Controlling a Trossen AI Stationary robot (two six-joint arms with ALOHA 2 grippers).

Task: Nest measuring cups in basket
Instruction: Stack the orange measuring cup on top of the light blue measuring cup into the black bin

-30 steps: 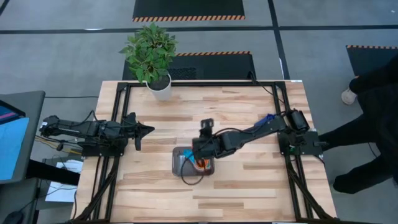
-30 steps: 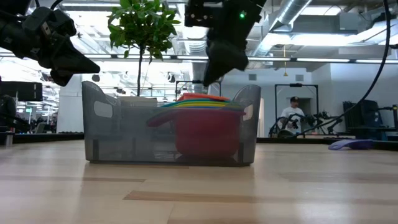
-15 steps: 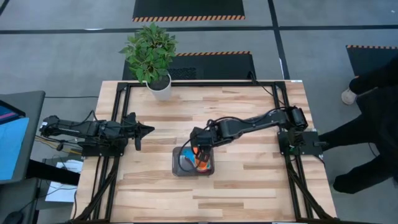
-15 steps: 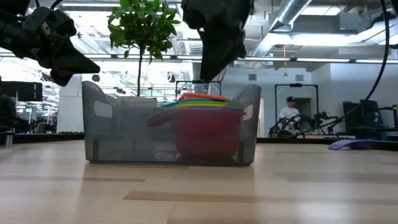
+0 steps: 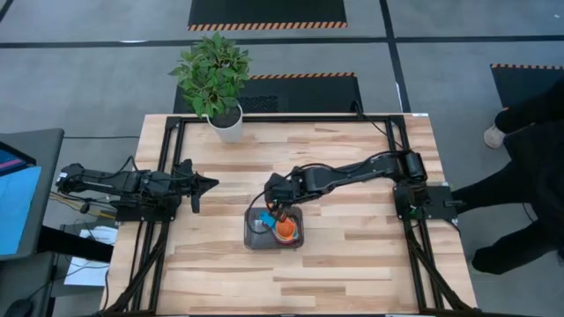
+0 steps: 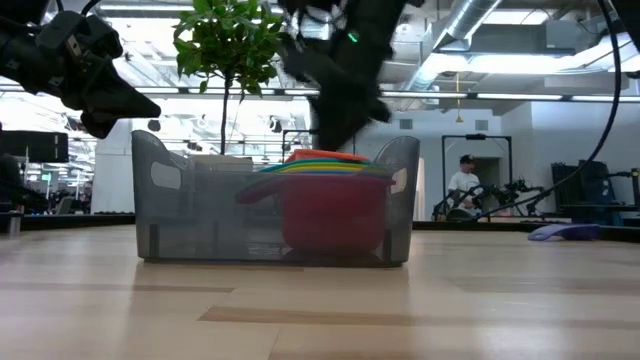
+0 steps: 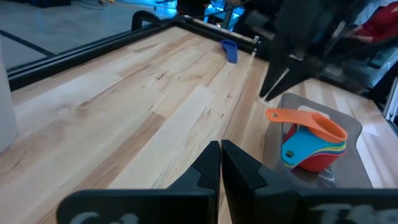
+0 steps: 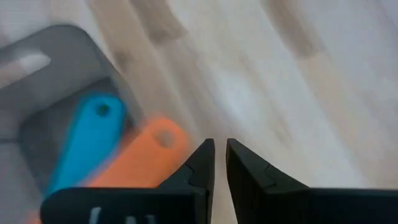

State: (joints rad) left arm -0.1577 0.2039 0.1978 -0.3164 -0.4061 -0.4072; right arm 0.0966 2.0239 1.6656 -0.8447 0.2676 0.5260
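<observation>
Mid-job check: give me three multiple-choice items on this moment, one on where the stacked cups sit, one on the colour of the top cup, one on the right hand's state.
1. Where is the nested stack of measuring cups?
A. inside the grey basket
B. beside the plant pot
C. in the left hand

2. What colour is the top cup of the stack?
A. green
B. orange
C. purple

3. What state is the right hand in?
A. shut on a cup
B. wide open
C. nearly shut, holding nothing

Answers:
1 A: the low view shows the stack within the walls of the grey basket.
2 B: the orange cup lies uppermost.
3 C: the right hand has its fingers near together with nothing between them, above the basket's edge.
</observation>
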